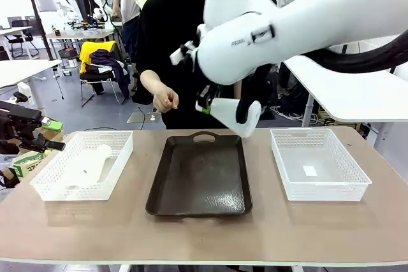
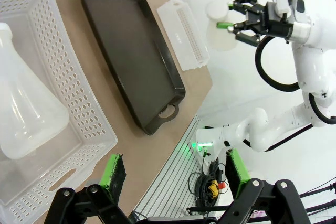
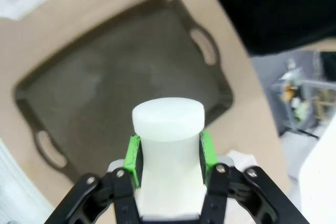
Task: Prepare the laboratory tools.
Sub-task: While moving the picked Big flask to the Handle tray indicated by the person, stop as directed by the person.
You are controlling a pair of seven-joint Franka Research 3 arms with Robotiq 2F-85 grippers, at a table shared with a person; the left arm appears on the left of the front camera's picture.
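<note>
Brown tabletop [image 1: 204,234] up front; the left end effector [image 2: 176,174] hangs wide open, holding nothing, by the white basket [image 1: 48,186] where one flask [image 1: 89,164] lies. Farther on, the right end effector [image 1: 220,103] clamps the second flask [image 1: 234,118] by its neck above the far handle of the dark tray [image 1: 197,183].

A: Any writing you can read from there?
B: None that I can make out. A small dark mark [image 1: 239,42] sits on my white right arm [image 1: 319,11], too small to read.
A: And the white mesh plastic basket [image 1: 320,190] at the right of the counter [image 1: 204,234]?
B: A small pale square patch [image 1: 310,171] lies in it; I cannot tell any letters.
</note>
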